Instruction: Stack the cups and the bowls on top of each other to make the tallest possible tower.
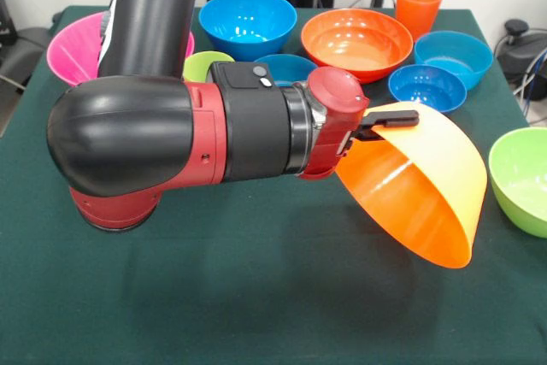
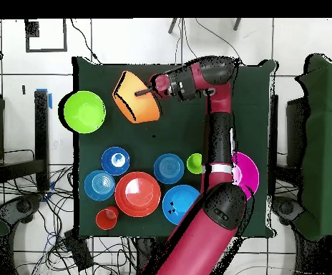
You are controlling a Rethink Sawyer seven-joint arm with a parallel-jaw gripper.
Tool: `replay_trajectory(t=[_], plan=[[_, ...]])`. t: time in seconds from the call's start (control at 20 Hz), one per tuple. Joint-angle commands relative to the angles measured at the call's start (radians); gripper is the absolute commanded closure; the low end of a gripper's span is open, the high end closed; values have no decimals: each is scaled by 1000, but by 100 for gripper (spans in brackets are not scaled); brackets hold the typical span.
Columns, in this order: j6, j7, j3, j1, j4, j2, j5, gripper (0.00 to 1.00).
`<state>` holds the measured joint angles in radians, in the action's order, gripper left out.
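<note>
Clamped on the rim of the large light-orange bowl (image 1: 423,190), the black gripper (image 1: 386,124) sits right of centre in the front view, its dark fingers pinching the bowl's upper edge so that the bowl hangs tilted on its side above the green table (image 1: 239,297), its opening turned toward the lower left. From the left of that frame, the pink bowl (image 1: 73,44) shows at the upper left, half hidden behind the red and black arm (image 1: 171,138), which crosses the middle of the picture. Just right of the arm's upright part, the lime green cup (image 1: 203,64) peeks out, with a small blue bowl (image 1: 286,67) beside it and the medium blue bowl (image 1: 248,23) behind them at the top. Next comes the red-orange bowl (image 1: 356,42), then the ribbed orange cup (image 1: 419,6) at the upper right. Two more small blue bowls (image 1: 427,87) (image 1: 453,55) stand just right of the red-orange one, close together. At the right edge, well apart from the rest, the lime-green bowl (image 1: 523,179) sits upright. In the overhead view the held bowl (image 2: 137,99) lies in the upper left part of the table, near the lime-green bowl (image 2: 84,112).
</note>
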<state>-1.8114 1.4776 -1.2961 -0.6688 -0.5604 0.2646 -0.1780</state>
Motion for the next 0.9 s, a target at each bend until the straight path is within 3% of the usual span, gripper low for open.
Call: replay_trajectory(t=[0.05,0.9], plan=[[-103,-396,56,24,144,62,-111,100],[-171,-411,2,33,193,97,-149,100]])
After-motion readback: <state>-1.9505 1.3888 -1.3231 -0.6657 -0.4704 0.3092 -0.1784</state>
